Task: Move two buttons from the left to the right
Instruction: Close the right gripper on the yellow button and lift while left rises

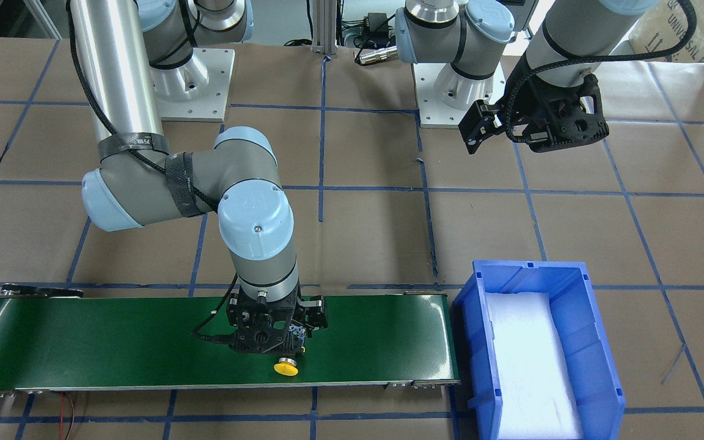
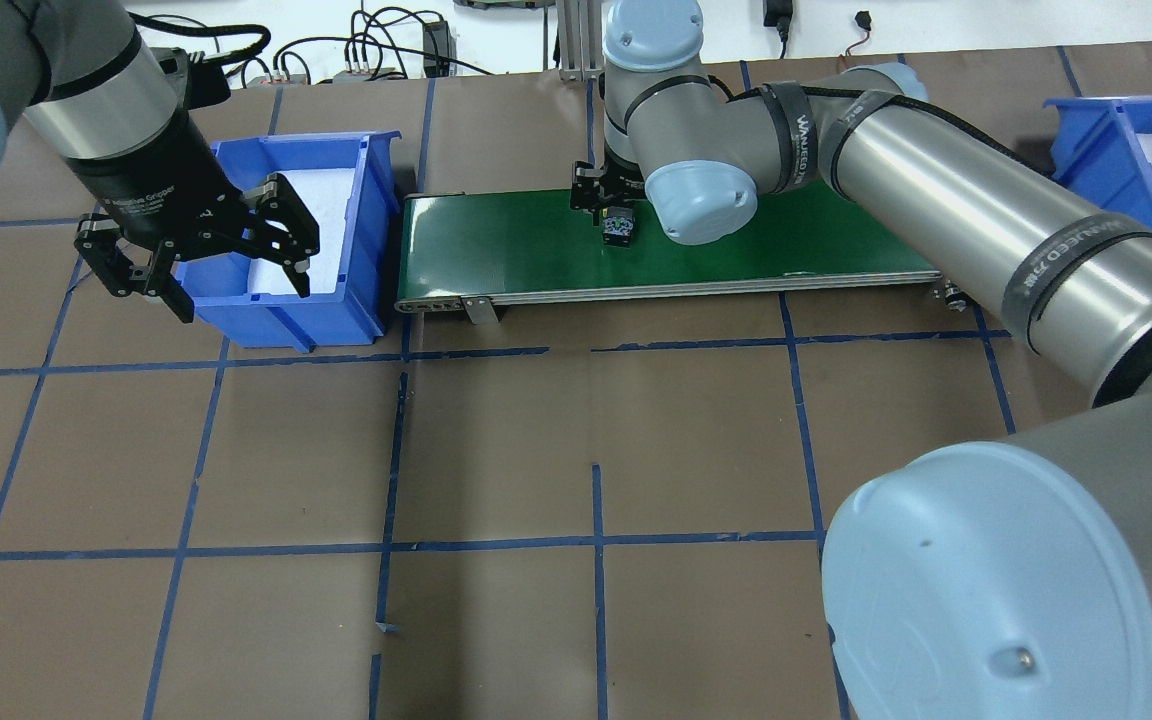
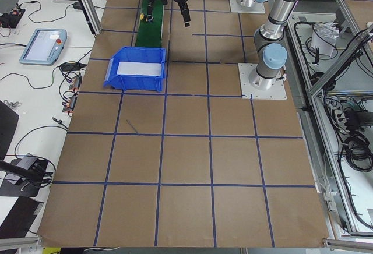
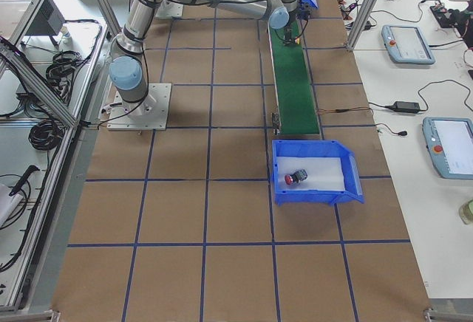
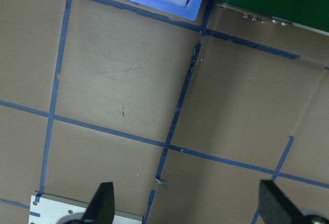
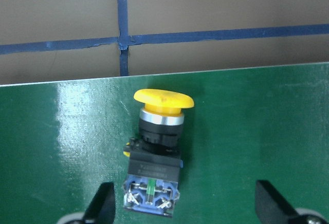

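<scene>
The yellow-capped button [image 6: 160, 131] lies on its side on the green conveyor belt [image 1: 113, 342], cap toward the belt's far edge. It also shows in the front view [image 1: 286, 366]. My right gripper [image 6: 187, 203] hangs just above it, open, with one finger on each side and not touching it; the overhead view [image 2: 619, 222] shows it too. The red mushroom-capped button [image 4: 294, 177] lies on white foam in the blue bin [image 4: 314, 198] at the belt's right end. My left gripper [image 2: 241, 295] is open and empty above the table, beside the left blue bin [image 2: 336, 300].
The left bin [image 1: 602, 366] holds only a white foam pad and stands at the belt's left end. The brown table carries a grid of blue tape lines. Both arm bases stand on white plates at the robot's side.
</scene>
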Tool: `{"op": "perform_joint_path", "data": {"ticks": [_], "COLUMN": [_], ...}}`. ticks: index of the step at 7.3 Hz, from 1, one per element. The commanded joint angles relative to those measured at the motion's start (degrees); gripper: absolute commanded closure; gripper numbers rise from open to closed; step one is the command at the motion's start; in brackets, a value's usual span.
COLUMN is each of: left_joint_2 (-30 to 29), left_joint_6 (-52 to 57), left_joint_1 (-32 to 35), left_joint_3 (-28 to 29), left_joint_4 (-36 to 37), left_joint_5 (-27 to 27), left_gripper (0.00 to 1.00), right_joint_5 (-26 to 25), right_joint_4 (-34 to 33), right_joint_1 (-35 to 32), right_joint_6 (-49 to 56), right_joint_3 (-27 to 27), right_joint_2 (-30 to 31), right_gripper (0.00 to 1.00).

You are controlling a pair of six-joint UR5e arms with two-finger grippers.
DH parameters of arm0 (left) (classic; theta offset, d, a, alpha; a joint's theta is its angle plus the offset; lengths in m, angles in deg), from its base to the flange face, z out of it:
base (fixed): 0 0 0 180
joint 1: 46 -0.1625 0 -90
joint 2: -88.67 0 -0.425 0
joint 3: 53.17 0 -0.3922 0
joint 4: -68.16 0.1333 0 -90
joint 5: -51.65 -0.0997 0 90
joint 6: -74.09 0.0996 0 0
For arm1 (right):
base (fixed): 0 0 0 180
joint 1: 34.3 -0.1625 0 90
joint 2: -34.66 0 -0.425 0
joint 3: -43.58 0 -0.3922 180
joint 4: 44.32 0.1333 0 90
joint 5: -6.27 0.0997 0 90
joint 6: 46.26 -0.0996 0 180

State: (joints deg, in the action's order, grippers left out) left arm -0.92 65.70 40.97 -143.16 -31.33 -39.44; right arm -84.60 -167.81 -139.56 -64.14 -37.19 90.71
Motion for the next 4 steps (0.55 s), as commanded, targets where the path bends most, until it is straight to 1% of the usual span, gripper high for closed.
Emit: {"op": "perform_joint_path", "data": {"ticks": [1, 2, 3, 4], "left_joint_2": [-1.02, -2.07, -3.30, -4.35], "left_joint_6": [1.63, 1.80, 2.58, 5.81], "left_joint_1": [-0.14, -0.49, -1.53, -1.98], "left_joint_3": [0.60, 1.04, 1.57, 1.75], "left_joint_4": [-0.27, -0.27, -0.35, 0.95], "left_joint_5": [-2.69, -2.87, -2.26, -1.99], "left_gripper": [0.00, 0.00, 0.00, 0.00], "right_joint_5": [-0.01, 0.08, 0.16, 0.08], "right_joint_4": [-0.09, -0.09, -0.09, 0.00], "right_joint_1": [-0.03, 0.05, 0.23, 0.49], "right_joint_6": [0.05, 0.31, 0.83, 1.27], "right_joint_3": [0.25, 0.34, 0.43, 0.52], "right_joint_2": [-0.67, -1.02, -1.55, -1.56], "right_gripper": [0.09, 0.12, 0.18, 0.39]}}
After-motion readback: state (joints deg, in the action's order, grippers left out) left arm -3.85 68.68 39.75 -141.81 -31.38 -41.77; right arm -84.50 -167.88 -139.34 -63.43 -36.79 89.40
